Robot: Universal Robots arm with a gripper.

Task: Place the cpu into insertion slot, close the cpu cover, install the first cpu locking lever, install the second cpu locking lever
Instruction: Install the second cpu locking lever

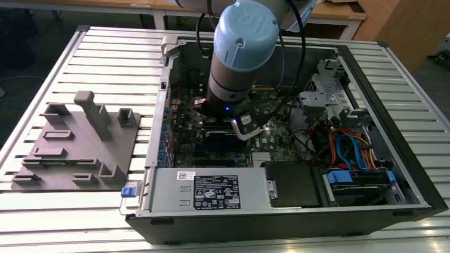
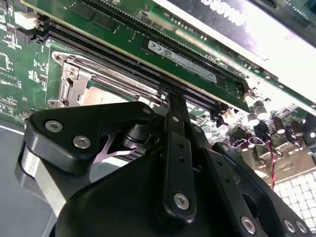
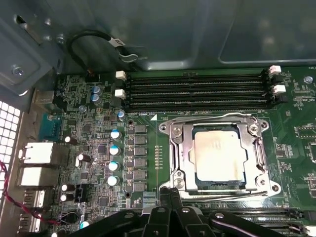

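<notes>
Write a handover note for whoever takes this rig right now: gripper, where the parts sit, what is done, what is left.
Gripper: down inside the computer case, at the socket's edge; whether it grips anything cannot be told.
Cpu: seated in the insertion slot.
Cpu cover: lying flat around the chip, so it looks closed.
Done: cpu placed, cover apparently down.
Left: confirm both locking levers; their latched state is unclear in these views.

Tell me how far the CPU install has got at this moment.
Done: the silver-grey square cpu sits in the insertion slot, and the thin silver metal cpu cover frame lies closed around it. In hand: the black gripper sits at the socket's edge, by a thin wire locking lever. Whether either lever is latched can't be told, so the lever steps look unfinished.
</notes>
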